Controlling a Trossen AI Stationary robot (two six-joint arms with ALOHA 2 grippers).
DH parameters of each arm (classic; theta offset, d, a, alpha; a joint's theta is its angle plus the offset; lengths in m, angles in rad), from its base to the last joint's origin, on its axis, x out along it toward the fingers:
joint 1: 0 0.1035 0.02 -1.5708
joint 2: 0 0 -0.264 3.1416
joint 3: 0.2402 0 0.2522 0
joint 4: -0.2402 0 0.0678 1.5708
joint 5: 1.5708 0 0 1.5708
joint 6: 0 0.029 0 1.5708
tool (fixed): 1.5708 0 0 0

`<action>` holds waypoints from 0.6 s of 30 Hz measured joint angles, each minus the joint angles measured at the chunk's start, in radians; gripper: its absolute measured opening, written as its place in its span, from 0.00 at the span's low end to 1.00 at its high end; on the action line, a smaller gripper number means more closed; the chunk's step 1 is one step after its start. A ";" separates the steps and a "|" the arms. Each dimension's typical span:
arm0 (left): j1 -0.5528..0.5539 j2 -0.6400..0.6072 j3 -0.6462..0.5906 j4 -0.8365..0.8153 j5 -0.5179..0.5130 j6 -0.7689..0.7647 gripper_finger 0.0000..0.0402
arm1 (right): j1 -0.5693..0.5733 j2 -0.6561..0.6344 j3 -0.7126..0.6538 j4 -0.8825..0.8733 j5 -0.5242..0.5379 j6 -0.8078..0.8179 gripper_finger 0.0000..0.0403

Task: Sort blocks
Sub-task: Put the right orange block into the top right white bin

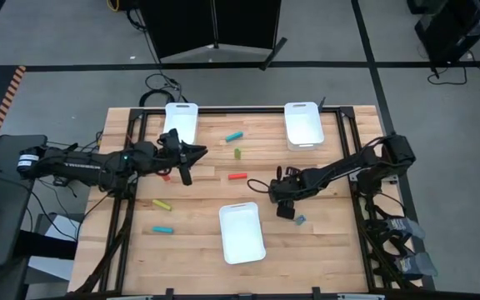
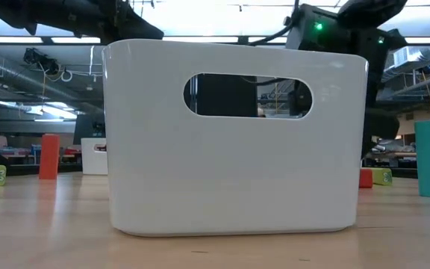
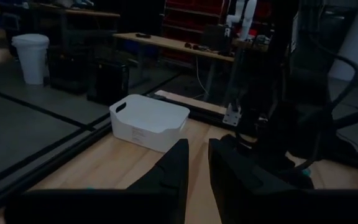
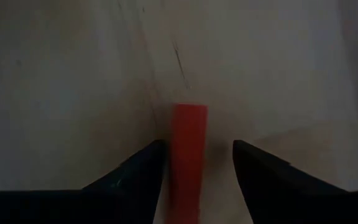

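Observation:
My right gripper (image 1: 280, 198) is open and points down at the table right of centre. In the right wrist view a red block (image 4: 188, 158) stands between its two fingers (image 4: 135, 171); one finger is close beside the block and the other is apart from it. My left gripper (image 1: 188, 160) hovers left of centre, its fingers a narrow gap apart with nothing between them (image 3: 197, 165). Loose blocks lie on the table: teal (image 1: 235, 136), green (image 1: 237, 153), red (image 1: 237, 176), yellow (image 1: 162, 204), teal (image 1: 162, 229) and a small teal one (image 1: 300, 220).
Three white trays stand on the table: far left (image 1: 182, 121), far right (image 1: 302, 125) and near centre (image 1: 242, 233). The near tray (image 2: 234, 134) fills most of the low view. Dark frame rails run along the table's edges.

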 joint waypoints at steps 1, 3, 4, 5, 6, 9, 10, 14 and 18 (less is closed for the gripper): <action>-0.001 -0.002 0.000 -0.004 0.000 0.001 0.18 | 0.000 0.003 0.001 0.000 0.000 -0.001 0.49; -0.007 -0.006 0.000 -0.005 0.001 0.000 0.18 | -0.002 0.013 0.001 0.002 -0.004 -0.001 0.46; -0.010 -0.007 0.000 -0.004 0.001 0.000 0.18 | -0.003 0.013 0.001 0.004 -0.007 -0.001 0.43; -0.012 -0.009 0.000 -0.005 0.001 0.001 0.18 | -0.003 0.014 0.000 0.004 -0.008 -0.002 0.40; -0.013 -0.011 0.000 -0.006 0.002 0.001 0.18 | -0.003 0.015 0.000 0.006 -0.011 -0.003 0.37; -0.013 -0.012 0.000 -0.005 0.002 0.001 0.18 | -0.003 0.016 0.000 0.010 -0.021 -0.008 0.24; -0.013 -0.012 0.000 -0.008 0.002 0.001 0.18 | -0.003 0.016 0.000 0.009 -0.022 -0.010 0.20; -0.013 -0.012 0.000 -0.008 0.002 0.001 0.18 | -0.003 -0.004 -0.002 0.009 -0.017 -0.015 0.17; -0.013 -0.012 0.000 -0.009 0.002 0.001 0.18 | -0.009 -0.082 -0.010 -0.014 0.062 -0.019 0.17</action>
